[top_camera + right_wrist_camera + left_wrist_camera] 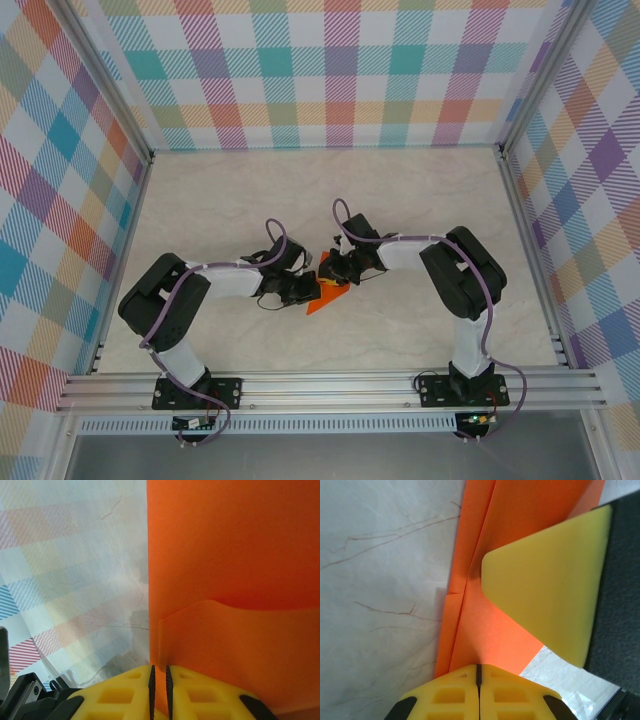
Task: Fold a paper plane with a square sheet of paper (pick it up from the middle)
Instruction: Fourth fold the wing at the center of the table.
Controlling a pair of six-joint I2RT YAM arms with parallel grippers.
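Pinching folded bright orange sheet of paper (pixel 326 298) at middle of pale marbled table (pixel 250 200), left gripper (pixel 479 669) clamping tight on its edge, right gripper (pixel 159 669) not yet gripping it, jaws barely parted.

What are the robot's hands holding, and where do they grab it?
Only the left gripper holds the folded orange paper: it pinches it near an edge, fingertips shut; the right gripper's fingertips are still parted.

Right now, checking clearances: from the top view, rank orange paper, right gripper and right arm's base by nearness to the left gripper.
1. orange paper, pinched by the left gripper.
2. right gripper, just right.
3. right arm's base, near edge, far right.
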